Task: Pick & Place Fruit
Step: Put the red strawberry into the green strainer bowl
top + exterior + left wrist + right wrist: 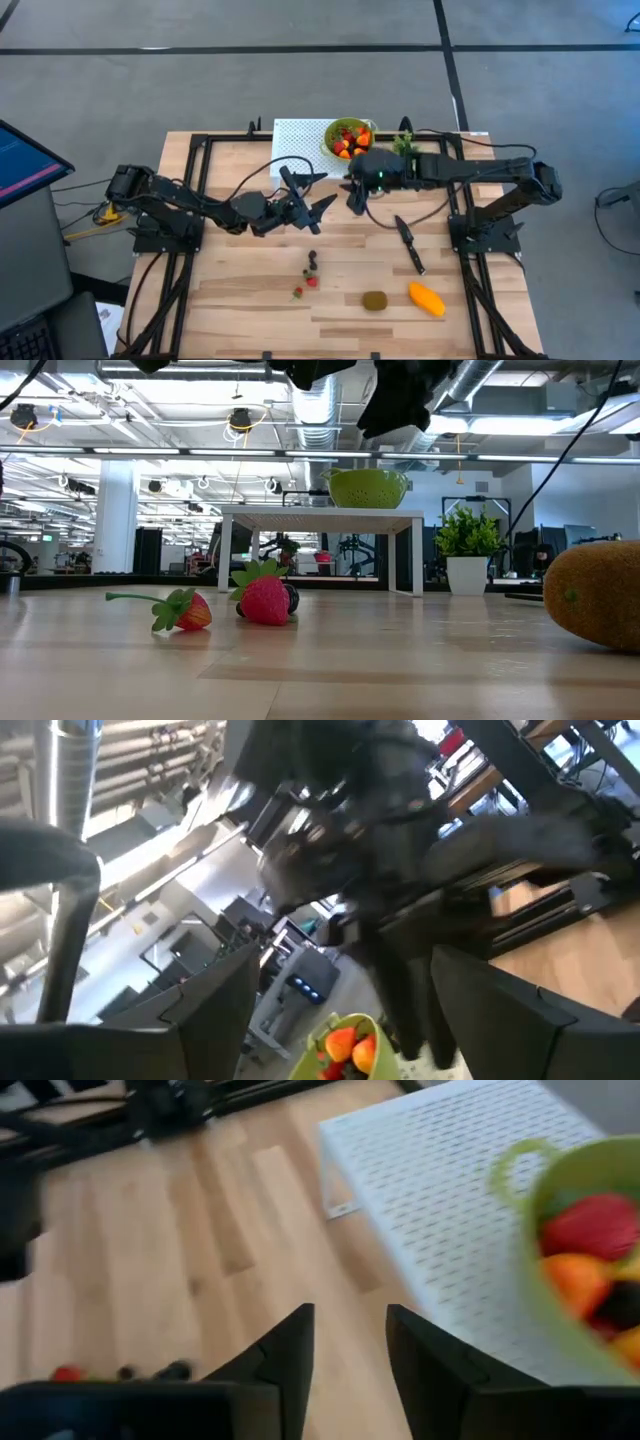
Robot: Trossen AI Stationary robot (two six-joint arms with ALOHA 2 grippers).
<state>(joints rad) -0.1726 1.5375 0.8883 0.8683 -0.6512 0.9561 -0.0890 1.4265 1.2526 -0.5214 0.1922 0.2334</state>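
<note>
Both arms are matte black, built of jointed segments, each mounted on a black frame base. Black cables loop along the left arm (190,205) and right arm (480,172). The right wrist housing carries a small green indicator light (380,177).

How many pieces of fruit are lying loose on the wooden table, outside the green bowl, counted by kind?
Strawberries: 2
Dark berries: 2
Kiwi: 1
Mango: 1
Total: 6
</note>
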